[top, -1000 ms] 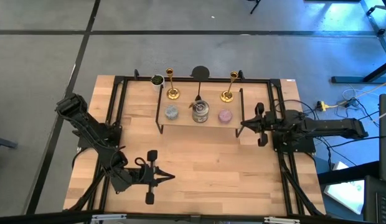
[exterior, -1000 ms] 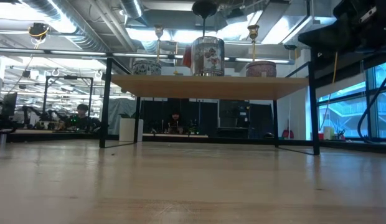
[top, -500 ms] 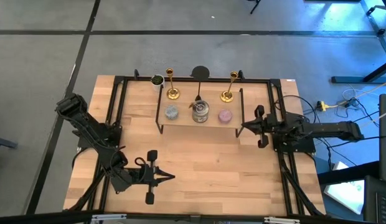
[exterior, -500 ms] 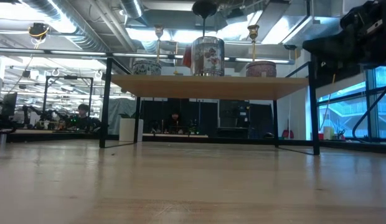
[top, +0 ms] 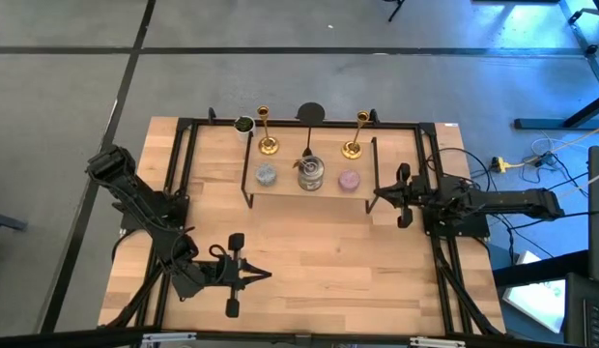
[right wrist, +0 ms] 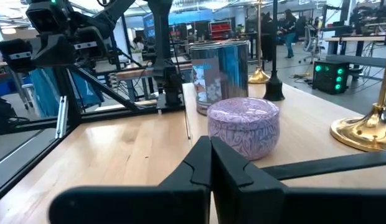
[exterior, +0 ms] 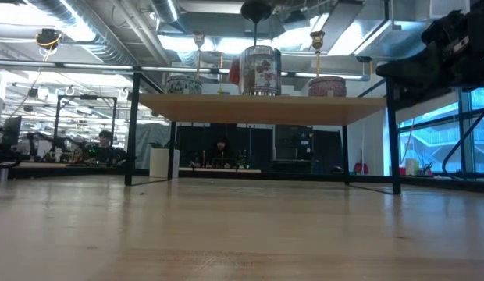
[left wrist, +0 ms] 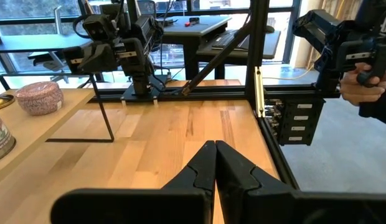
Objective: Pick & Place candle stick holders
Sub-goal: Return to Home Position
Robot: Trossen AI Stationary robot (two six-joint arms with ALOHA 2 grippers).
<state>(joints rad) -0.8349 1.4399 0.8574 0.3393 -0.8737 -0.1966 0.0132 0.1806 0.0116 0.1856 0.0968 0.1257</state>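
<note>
Right gripper (top: 380, 197) sits at 3 o'clock on the table (top: 309, 256), fingers pressed together with nothing between them. Its tips are just beside the right-hand leg of the shelf (top: 285, 157). Left gripper (top: 265, 275) waits at 7 o'clock, likewise closed and empty. The shelf runs along the table's 12 o'clock side. On it the silver tin (top: 310, 174) stands at centre. The two candle stick holders (top: 269, 145) stand upright behind it, one at the tin's 11 o'clock, the other at its 1 o'clock. A pink candle (top: 349, 180) sits at the tin's 3 o'clock, nearest the right fingertips. With both holders apparently placed, homing looks like the job's last move. It would go best as a straight, level pull toward 3 o'clock before the arm folds. That way the fingertips clear the shelf leg and cannot nudge the candle or the holder beyond it.
</note>
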